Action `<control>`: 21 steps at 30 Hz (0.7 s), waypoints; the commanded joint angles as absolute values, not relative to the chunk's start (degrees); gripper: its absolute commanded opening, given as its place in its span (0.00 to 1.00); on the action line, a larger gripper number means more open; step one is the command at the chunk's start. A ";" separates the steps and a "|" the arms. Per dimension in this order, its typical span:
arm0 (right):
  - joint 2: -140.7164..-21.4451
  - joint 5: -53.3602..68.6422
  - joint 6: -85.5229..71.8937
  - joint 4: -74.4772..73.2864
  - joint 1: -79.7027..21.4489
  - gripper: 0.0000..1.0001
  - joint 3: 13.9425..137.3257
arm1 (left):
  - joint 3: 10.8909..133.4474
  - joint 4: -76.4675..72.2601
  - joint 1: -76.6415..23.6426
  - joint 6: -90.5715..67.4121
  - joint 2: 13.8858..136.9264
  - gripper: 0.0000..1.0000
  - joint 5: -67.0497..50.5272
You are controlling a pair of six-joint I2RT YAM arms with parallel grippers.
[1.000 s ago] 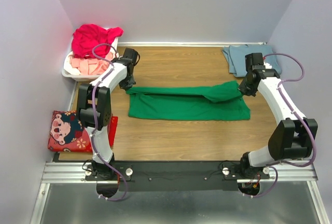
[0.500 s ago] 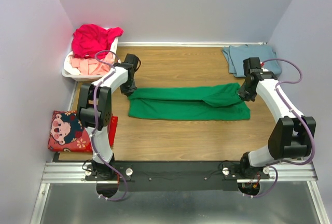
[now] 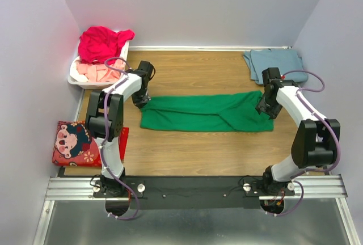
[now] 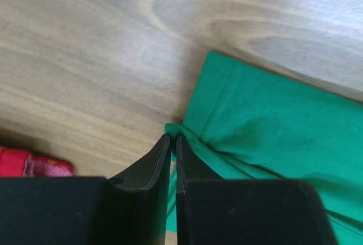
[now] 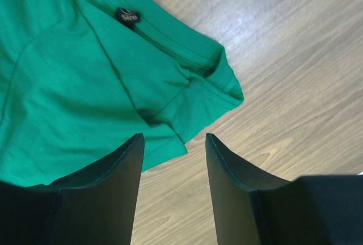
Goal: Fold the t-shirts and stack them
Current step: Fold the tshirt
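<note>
Where right pincer gapes, tee lies.

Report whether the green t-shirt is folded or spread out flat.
Folded: the green t-shirt lies as a long narrow band, and both wrist views show cloth layers overlapping at its ends.

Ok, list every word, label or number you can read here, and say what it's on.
On the black tag in the neck of the green t-shirt: white lettering, too blurred to read for sure.
On the cartoon cushion: a picture only, no readable words.
Nothing else shows writing.
</note>
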State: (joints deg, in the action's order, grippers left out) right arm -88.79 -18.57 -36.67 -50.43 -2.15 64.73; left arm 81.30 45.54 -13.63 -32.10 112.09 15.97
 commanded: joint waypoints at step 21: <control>-88.33 -3.16 -34.72 -43.15 -8.26 0.47 62.84 | 89.47 53.25 -22.76 -36.02 106.26 0.28 26.44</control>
